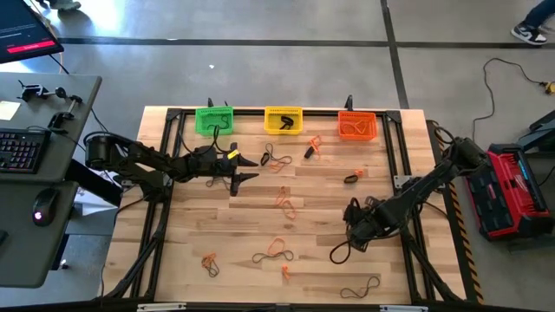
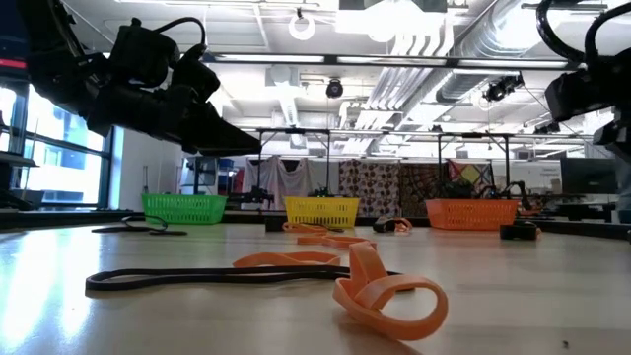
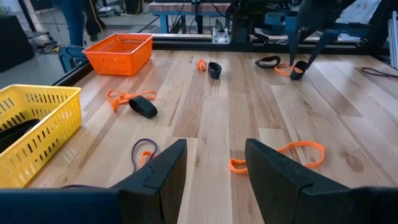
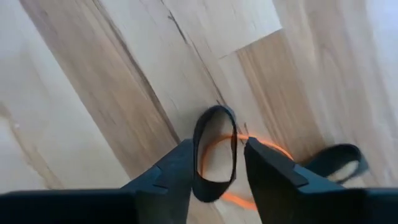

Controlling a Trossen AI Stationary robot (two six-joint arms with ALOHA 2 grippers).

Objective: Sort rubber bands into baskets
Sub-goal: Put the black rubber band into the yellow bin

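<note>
1. The bench (image 1: pixel 286 234) is a pale wood-plank top with a dark frame around its rim; most of its middle lies bare, so both arms have room to travel.
2. Three baskets stand in a row along the far edge: green (image 1: pixel 213 119), yellow (image 1: pixel 283 120), orange (image 1: pixel 356 125). The yellow one already holds dark bands.
3. The left pincer (image 1: pixel 246 169) hovers near the green and yellow baskets, fingers apart with nothing between them.
4. The right pincer (image 4: pixel 214 163) is low over the bench's right side. A black rubber band (image 4: pixel 214 152) stands looped between its fingers; whether they have clamped on it I cannot tell. An orange band (image 4: pixel 268 147) lies just behind.
5. The step in hand looks like a pick-up. Next comes a firm nip, a lift, then a carry across open bench to a basket.
6. Loose bands (image 1: pixel 276 250) are scattered about, some near the front edge.
</note>
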